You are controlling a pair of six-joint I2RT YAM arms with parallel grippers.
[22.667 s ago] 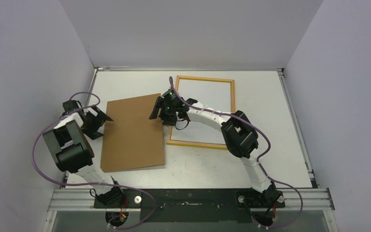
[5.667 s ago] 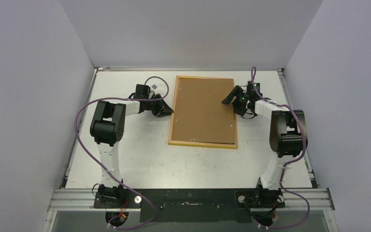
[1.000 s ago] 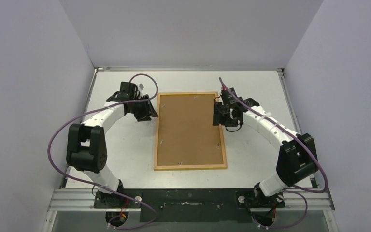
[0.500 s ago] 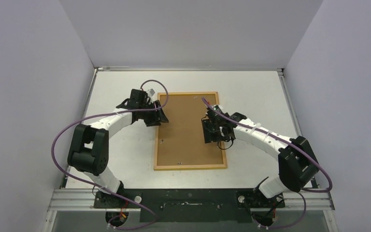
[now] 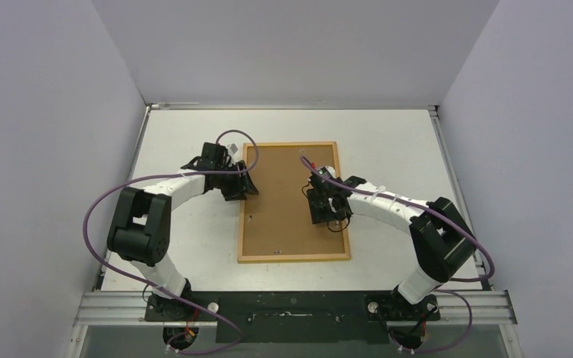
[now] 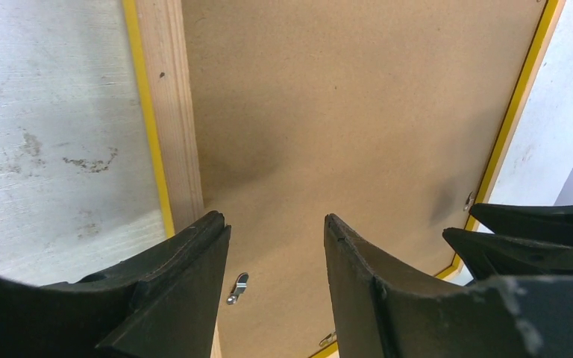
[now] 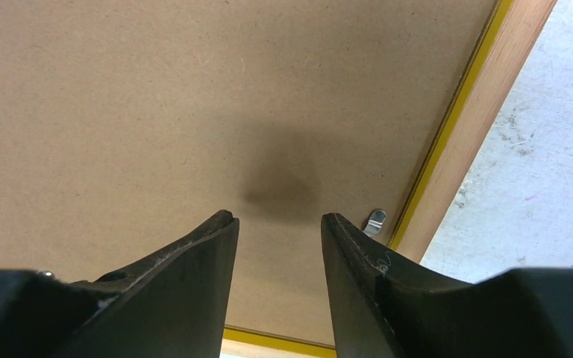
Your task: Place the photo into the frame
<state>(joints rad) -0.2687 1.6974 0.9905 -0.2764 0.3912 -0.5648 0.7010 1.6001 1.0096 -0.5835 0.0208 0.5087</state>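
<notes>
The frame [image 5: 294, 257] lies back-up on the table, light wood rails with a yellow inner edge. A brown backing board [image 5: 283, 201] fills it. The photo is hidden. My left gripper [image 5: 247, 186] hovers over the frame's left rail [image 6: 168, 112], open, with nothing between its fingers. In the left wrist view the left gripper [image 6: 276, 224] looks across the board [image 6: 343, 112] with a small metal tab [image 6: 237, 287] below it. My right gripper [image 5: 319, 212] is over the board's right half, open and empty. In the right wrist view the right gripper [image 7: 277, 218] has the board [image 7: 194, 97] under it, a metal tab [image 7: 375, 221] beside the right rail [image 7: 485, 119].
White table [image 5: 395, 134] surrounds the frame, enclosed by grey walls at the left, back and right. The right gripper's black fingers [image 6: 530, 239] show at the right edge of the left wrist view. Another metal tab sits by the frame's near rail [image 5: 277, 252].
Both grippers have come inward from the frame's outer sides onto it. The right one moved further left and nearer over the board and narrowed slightly. The frame has not moved.
</notes>
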